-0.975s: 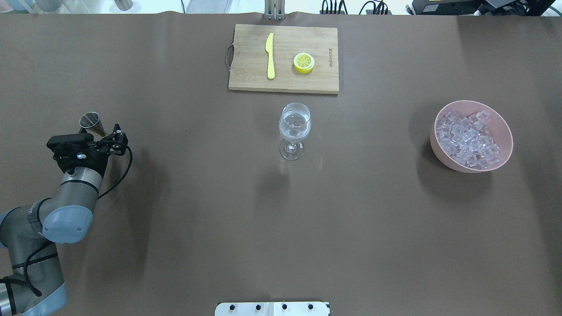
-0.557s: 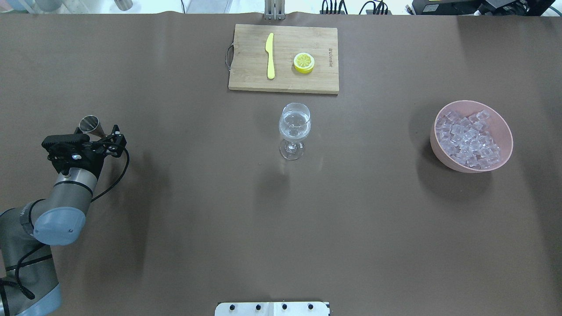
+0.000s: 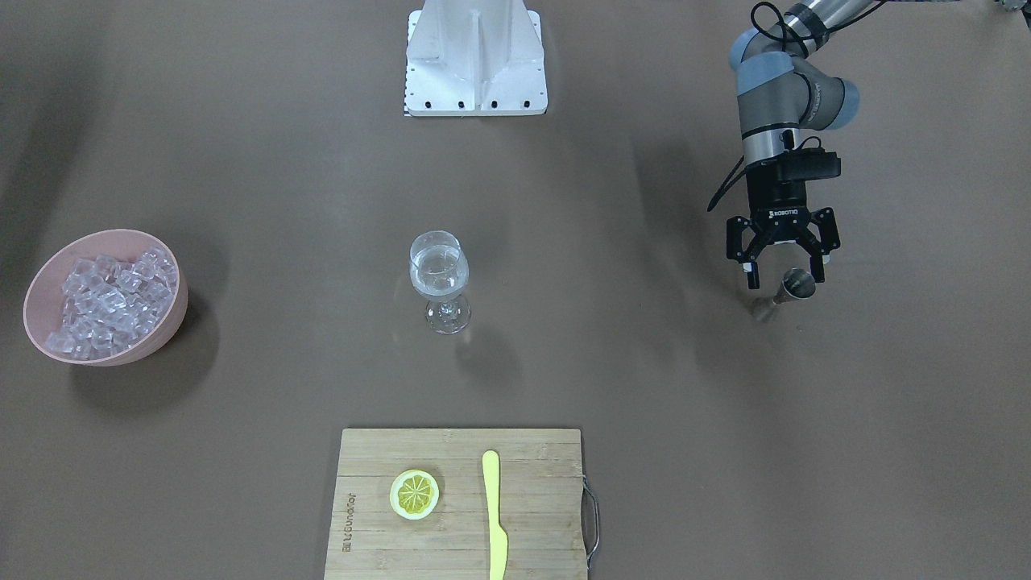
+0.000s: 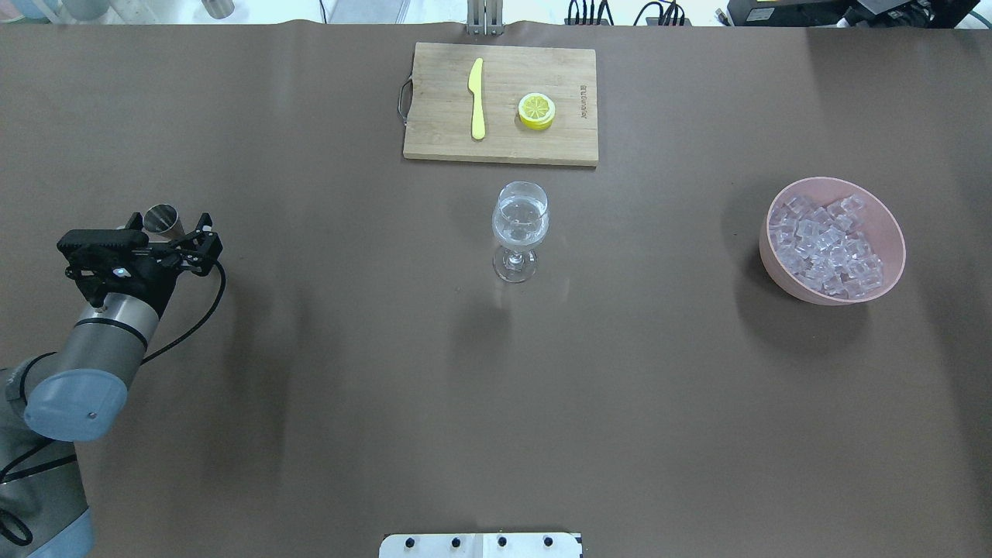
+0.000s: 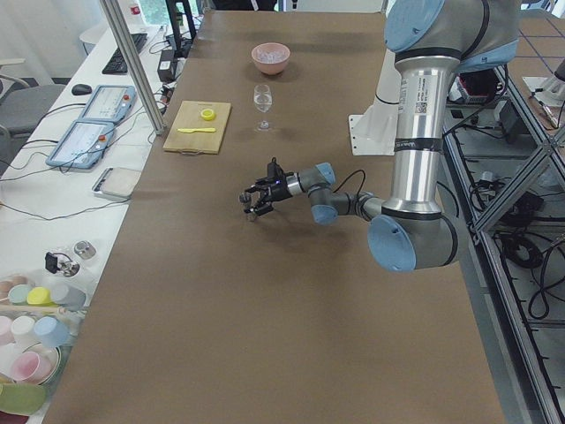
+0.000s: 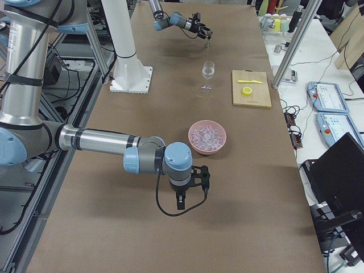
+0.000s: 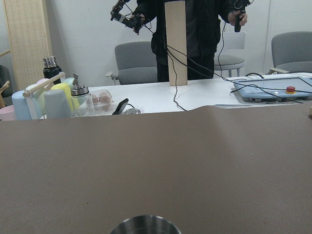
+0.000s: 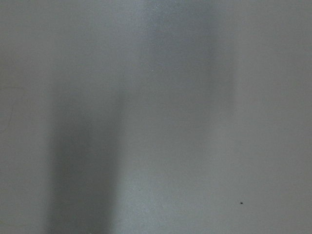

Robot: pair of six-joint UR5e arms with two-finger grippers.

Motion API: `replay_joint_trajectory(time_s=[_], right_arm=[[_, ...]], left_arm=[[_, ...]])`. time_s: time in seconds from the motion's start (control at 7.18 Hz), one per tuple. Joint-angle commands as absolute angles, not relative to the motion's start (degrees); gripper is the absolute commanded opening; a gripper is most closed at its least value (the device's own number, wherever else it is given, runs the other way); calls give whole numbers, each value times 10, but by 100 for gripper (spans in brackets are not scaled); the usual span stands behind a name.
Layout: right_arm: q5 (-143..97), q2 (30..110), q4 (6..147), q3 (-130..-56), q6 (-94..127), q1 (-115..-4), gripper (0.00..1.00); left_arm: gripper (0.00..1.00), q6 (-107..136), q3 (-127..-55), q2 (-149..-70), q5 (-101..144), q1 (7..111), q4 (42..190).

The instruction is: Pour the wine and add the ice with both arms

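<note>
Brown table (image 4: 620, 387): ice (image 4: 825, 246) in pink bowl (image 4: 888, 218), far from left arm's (image 4: 108, 333) parted jaws.

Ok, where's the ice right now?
In the overhead view, the ice fills the pink bowl on the table's right, well right of the wine glass.

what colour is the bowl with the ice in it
Pale pink; the bowl shows best in the overhead view.
</note>
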State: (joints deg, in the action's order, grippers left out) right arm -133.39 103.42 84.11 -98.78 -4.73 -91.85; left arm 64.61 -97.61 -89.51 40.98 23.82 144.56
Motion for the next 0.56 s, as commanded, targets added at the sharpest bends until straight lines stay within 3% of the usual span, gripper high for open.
replay_joint_trajectory(time_s=[0.0,0.42], right_arm=[[-1334,1033,841,-988,-47,-918,100],[-1334,1028,839,-991,-44,-918,100]], left_arm=[[98,603,-1040,-848,433,240,1448],[98,560,-1101,-838,501,264,1446]])
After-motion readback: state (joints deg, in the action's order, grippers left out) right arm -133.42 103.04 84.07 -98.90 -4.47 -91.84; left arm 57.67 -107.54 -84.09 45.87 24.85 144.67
